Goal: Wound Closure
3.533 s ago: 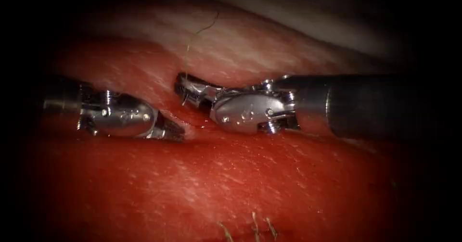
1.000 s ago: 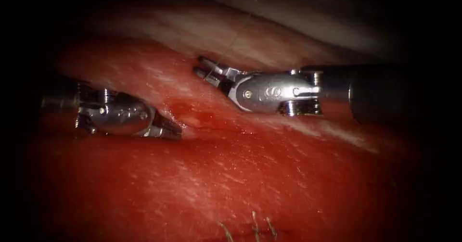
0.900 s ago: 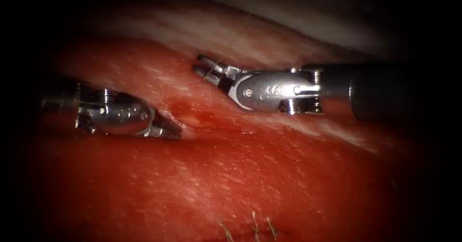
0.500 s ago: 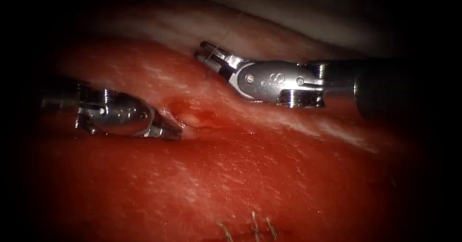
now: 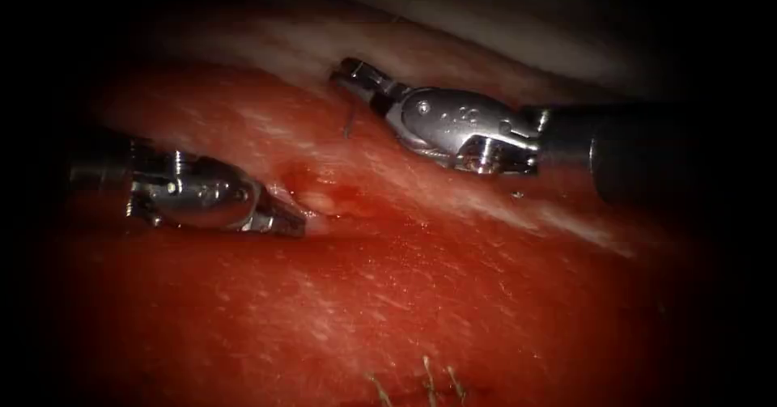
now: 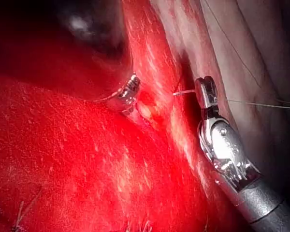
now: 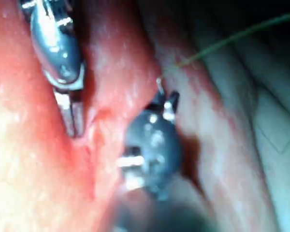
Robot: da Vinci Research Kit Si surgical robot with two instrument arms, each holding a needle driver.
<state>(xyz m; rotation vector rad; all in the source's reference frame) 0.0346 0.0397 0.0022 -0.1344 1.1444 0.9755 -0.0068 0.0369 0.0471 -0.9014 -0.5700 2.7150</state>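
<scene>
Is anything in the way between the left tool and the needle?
Nothing visible. The right tool holds the needle out of the tissue, above the cut; the left tool grips the cut's edge; only bare tissue lies between.

Two silver wrist tools (image 5: 453, 124) w/ pivot screws, dark shafts (image 5: 639, 144)

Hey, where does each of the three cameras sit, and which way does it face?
Endoscope view: above and in front, facing the cut in the tissue; left tool enters from the left, right tool from the right.
Left wrist view: on the left arm, facing along its shaft to its own tip.
Right wrist view: on the right arm, facing its own jaws, shut on the needle.
Shared: each wrist view also shows the other arm's tool. The left tool's hold is unclear.
</scene>
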